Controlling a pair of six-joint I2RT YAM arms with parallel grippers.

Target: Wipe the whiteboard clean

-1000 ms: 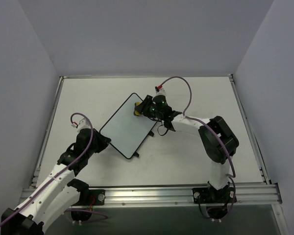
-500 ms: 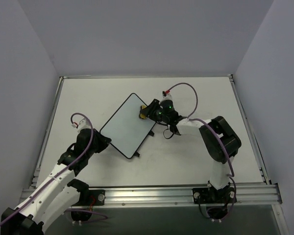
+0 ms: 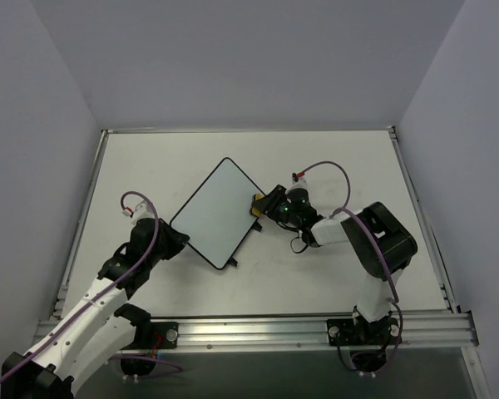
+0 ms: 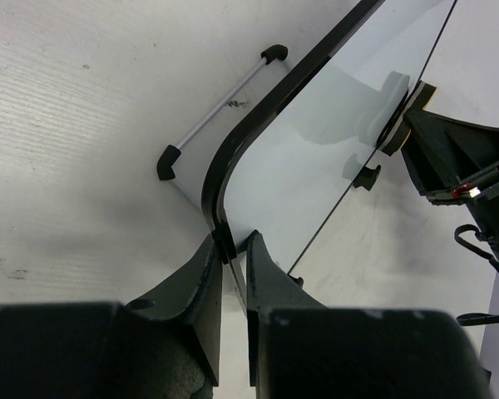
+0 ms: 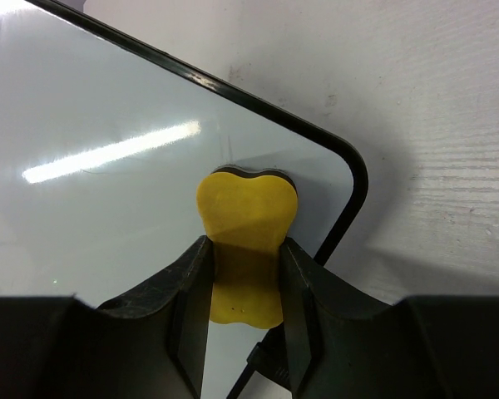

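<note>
Right pincer and its sponge have slid along the board's far-right edge, from near the far corner down to the right corner, and the elbow has folded in closer to the base. The board and the left pincer have not shifted.

The board sits on the worktop left of centre, turned like a diamond. Its long axis runs from near-left to far-right. The left pincer is pinching the thin black frame at the board's left corner and steadying it. From its wrist view I can tell that the board is tipped up at that corner. The right pincer is pressed together on the yellow sponge, whose tip rests on the white face just inside the rounded right corner.

From the right pincer, nearly all of the board lies to its left, and bare worktop lies to its right. Another stroke would therefore have to go back leftward, across the long axis. The right arm is the one placed to make it, since the left is busy holding. No scribbles show on the face in any view, so the wiping is probably nearly done. The risk at this corner is the sponge slipping off over the frame.
</note>
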